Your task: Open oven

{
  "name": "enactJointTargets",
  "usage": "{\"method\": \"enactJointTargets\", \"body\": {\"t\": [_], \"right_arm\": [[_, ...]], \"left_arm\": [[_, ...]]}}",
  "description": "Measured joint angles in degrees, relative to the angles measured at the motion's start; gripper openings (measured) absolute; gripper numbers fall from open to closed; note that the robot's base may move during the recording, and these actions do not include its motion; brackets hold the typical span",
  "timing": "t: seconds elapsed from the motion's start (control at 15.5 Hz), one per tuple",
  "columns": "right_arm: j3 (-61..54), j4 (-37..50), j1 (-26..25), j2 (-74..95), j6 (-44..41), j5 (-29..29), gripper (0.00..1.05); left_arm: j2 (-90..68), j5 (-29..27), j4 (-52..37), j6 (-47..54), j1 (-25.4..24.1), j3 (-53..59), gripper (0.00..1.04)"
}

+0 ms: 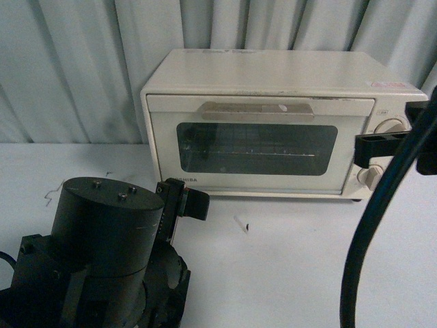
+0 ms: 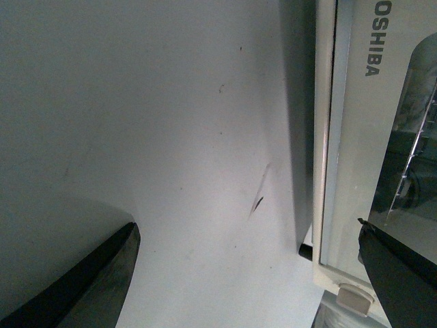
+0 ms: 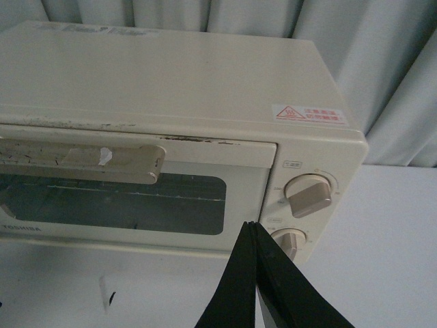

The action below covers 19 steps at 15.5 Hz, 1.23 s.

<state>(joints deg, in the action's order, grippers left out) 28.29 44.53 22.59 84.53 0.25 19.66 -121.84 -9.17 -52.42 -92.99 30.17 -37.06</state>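
The cream-white oven (image 1: 273, 123) stands at the back of the table with its door closed. Its beige bar handle (image 1: 256, 109) runs along the top of the glass door, and two knobs (image 1: 390, 126) sit on its right. My left gripper (image 1: 184, 199) is open and empty, low in front of the oven's lower left corner. In the left wrist view the left gripper (image 2: 249, 273) spans bare table, with one finger (image 2: 396, 273) before the door's bottom edge (image 2: 355, 137). My right gripper (image 1: 372, 147) is shut and empty by the knobs. In the right wrist view its tips (image 3: 251, 229) lie beside the lower knob (image 3: 290, 240), right of the handle (image 3: 82, 160).
A grey curtain (image 1: 68, 68) hangs behind the oven. The white table (image 1: 273, 260) carries a small dark mark (image 1: 246, 225) in front of the door. A thick black cable (image 1: 382, 205) curves down at the right.
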Motion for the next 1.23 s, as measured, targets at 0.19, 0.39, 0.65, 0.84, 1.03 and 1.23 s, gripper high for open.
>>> {"method": "enactJointTargets", "body": {"t": [0.19, 0.39, 0.65, 0.84, 1.03, 1.23], "right_arm": [[4.7, 1.0, 1.1, 6.3, 0.4, -0.8, 0.02], [9.0, 1.1, 2.7, 10.8, 1.3, -1.3, 0.02], [16.5, 0.7, 3.7, 18.2, 1.9, -1.7, 0.02], [20.3, 0.0, 4.0, 20.6, 2.6, -2.5, 0.02], [20.9, -0.1, 4.1, 21.3, 2.8, -2.8, 0.02], [21.9, -0.3, 4.5, 23.1, 3.3, -3.0, 0.02]], "left_arm": [[0.0, 0.0, 0.0, 0.0, 0.0, 0.0, 0.98], [0.0, 0.0, 0.0, 0.0, 0.0, 0.0, 0.98], [0.0, 0.0, 0.0, 0.0, 0.0, 0.0, 0.98], [0.0, 0.0, 0.0, 0.0, 0.0, 0.0, 0.98], [0.0, 0.0, 0.0, 0.0, 0.0, 0.0, 0.98], [0.0, 0.0, 0.0, 0.0, 0.0, 0.0, 0.98]]}}
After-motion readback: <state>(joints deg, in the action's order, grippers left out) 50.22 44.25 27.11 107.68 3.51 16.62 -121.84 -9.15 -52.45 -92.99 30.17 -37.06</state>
